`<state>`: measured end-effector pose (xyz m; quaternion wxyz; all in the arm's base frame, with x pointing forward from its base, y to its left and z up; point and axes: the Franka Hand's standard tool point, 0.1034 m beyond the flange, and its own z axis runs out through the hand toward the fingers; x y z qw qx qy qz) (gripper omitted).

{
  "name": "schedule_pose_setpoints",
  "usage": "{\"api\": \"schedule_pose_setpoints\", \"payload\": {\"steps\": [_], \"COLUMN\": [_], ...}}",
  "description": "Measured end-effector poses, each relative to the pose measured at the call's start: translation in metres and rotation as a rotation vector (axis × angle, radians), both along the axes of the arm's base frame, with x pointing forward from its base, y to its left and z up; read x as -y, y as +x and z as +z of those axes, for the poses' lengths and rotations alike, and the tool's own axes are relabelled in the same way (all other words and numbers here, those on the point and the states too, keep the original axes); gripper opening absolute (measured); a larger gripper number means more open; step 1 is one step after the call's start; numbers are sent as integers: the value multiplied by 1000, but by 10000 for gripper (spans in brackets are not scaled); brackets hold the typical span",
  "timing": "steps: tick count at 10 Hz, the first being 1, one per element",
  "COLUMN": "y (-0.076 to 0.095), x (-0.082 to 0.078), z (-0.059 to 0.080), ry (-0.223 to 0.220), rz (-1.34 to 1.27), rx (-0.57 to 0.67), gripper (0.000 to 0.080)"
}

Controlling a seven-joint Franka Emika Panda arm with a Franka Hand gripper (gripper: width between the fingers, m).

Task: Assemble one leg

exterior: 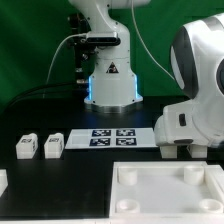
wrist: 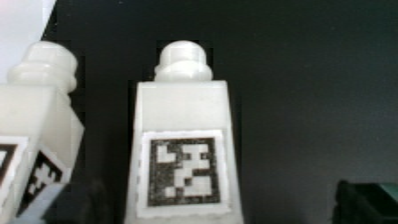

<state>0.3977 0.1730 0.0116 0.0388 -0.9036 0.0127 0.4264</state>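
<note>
In the wrist view a white leg (wrist: 183, 140) with a knobbed end and a black-and-white tag on its face lies right under my gripper (wrist: 206, 208). A second leg (wrist: 36, 120) lies beside it. My dark fingertips (wrist: 370, 204) show at either side of the middle leg with a wide gap, touching nothing, so the gripper is open. In the exterior view the gripper (exterior: 184, 150) hangs low over the table at the right, and the legs under it are partly hidden. Two more legs (exterior: 27, 146) (exterior: 53, 145) stand at the left.
The large white square panel (exterior: 165, 190) with corner sockets lies at the front right. The marker board (exterior: 110, 136) lies mid-table before the robot base (exterior: 110, 80). A white part (exterior: 3, 182) shows at the left edge.
</note>
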Motion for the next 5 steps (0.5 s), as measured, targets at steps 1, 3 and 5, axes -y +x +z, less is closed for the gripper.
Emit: {"api": "schedule_pose_setpoints", "payload": {"steps": [1, 3, 5], "y": [0, 0, 0], "x": [0, 0, 0], "z": [0, 0, 0], "ry": [0, 0, 0], "rz": [0, 0, 0], "rx": [0, 0, 0], "gripper": [513, 375, 291]}}
